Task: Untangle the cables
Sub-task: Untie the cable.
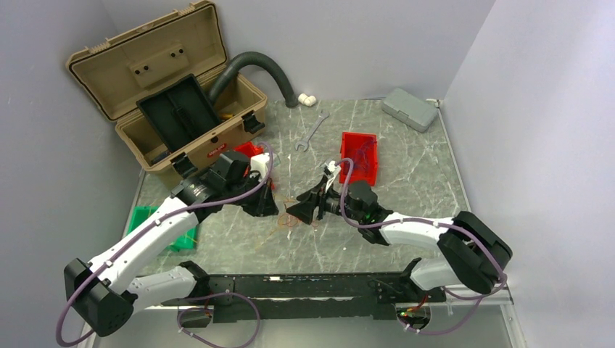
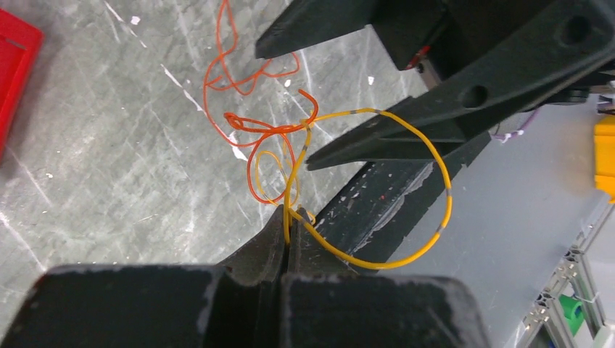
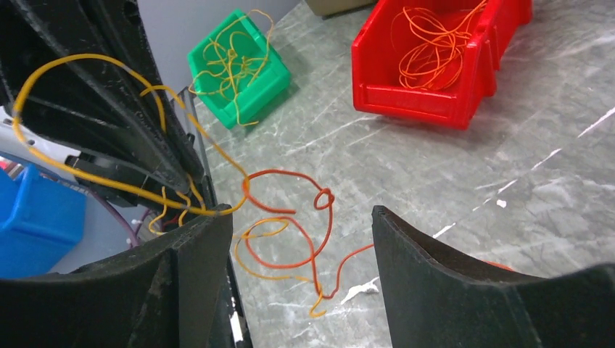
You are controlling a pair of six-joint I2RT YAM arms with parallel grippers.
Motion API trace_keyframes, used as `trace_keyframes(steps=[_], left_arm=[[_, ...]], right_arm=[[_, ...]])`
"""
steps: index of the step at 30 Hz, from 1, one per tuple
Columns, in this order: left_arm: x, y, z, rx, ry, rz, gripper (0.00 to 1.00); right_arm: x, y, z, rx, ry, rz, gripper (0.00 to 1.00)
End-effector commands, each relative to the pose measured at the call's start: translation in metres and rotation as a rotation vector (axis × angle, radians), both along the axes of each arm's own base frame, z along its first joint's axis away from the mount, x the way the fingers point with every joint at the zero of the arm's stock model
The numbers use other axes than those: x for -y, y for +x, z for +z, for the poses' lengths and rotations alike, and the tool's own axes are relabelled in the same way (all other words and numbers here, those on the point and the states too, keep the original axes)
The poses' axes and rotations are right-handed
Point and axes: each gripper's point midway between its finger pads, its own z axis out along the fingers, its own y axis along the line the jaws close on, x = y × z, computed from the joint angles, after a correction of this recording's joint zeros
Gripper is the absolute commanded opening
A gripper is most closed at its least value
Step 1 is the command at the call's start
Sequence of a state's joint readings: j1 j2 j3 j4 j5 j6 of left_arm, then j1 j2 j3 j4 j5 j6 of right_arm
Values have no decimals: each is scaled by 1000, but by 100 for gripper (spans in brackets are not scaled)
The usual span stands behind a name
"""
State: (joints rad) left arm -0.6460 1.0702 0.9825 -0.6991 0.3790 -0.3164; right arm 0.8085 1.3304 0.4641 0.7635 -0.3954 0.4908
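Left gripper (image 2: 288, 217) — pinched shut on a yellow wire (image 2: 449, 206) | right gripper (image 3: 301, 217) — wide open, holding nothing | cables (image 2: 261, 129): orange-yellow tangle between both grippers, mid-table (image 1: 406, 174) | tip: right should grab an orange strand (image 3: 330, 225) near the knot, then draw apart slowly.

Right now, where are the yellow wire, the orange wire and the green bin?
yellow wire (image 2: 378, 267), left wrist view, bottom of its big loop.
orange wire (image 2: 249, 174), left wrist view, left side of its loop.
green bin (image 3: 265, 94), right wrist view, its outer side wall.
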Motion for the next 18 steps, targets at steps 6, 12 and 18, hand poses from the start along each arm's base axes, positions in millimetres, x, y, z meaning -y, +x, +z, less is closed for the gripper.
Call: trace_keyframes(steps=[6,12,18], left_arm=[[16,-8,54,59,-150,-62,0],[19,-10,61,60,-174,-74,0],[15,-7,56,65,-156,-48,0]], right_arm=[[-13,3,20,72,120,14,73],[-22,3,18,62,137,37,61],[-23,4,17,28,127,32,0]])
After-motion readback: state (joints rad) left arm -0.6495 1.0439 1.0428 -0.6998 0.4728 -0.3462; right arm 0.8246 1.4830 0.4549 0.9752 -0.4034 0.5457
